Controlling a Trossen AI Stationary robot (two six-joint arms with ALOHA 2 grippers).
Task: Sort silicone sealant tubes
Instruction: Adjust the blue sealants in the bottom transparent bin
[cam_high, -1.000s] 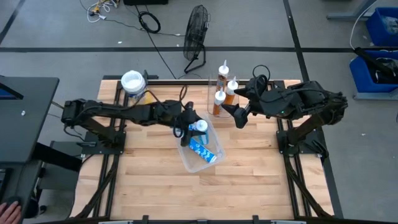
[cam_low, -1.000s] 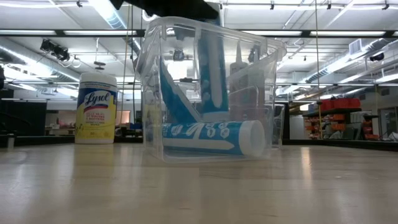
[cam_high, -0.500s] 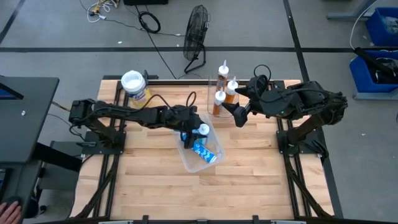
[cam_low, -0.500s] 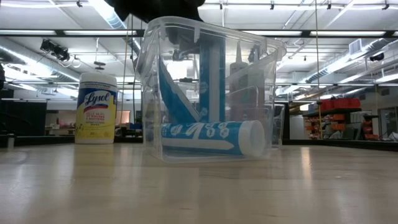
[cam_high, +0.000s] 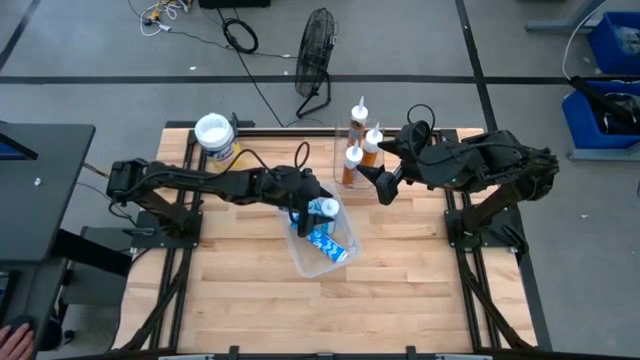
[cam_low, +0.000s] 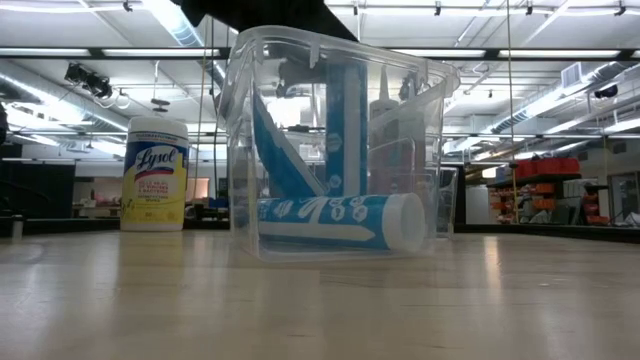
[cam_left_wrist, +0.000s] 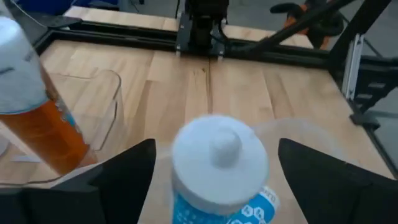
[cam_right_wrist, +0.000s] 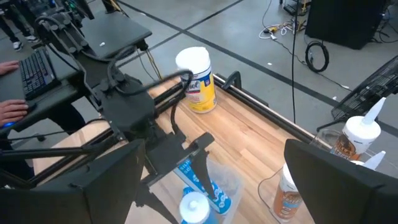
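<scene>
**Third blue tube standing in the bin, left gripper right above it**

Start wide: your table (cam_high: 250, 300) has plenty of bare wood toward the near edge, and the crowding is all up at the far side. There the clear bin (cam_high: 322, 240) sits mid-table, with a second clear container (cam_high: 343, 150) behind it holding the three orange tubes (cam_high: 352, 162) upright, nozzles up. The yellow canister (cam_high: 215, 135) stands well apart at the far left corner.

Now the bin. In the low view one blue tube (cam_low: 340, 220) lies flat along the bottom, another leans against the left wall (cam_low: 280, 150), and the third blue tube (cam_low: 343, 125) stands nearly upright, long axis vertical, cap end up.

Your left gripper (cam_high: 303, 205) is directly over that upright tube. The left wrist view looks down at a slant on its white cap (cam_left_wrist: 221, 155), both fingers (cam_left_wrist: 118, 171) spread wide to either side and touching nothing. So it looks let go, though the tube may be propped on the leaning one, I can't quite tell.

Your right gripper (cam_high: 385, 185) waits just beside the orange tubes, fingers parted and empty.

Your clear way out is straight up: the bin walls hem you in sideways, and the right arm sits close on the far right.
</scene>
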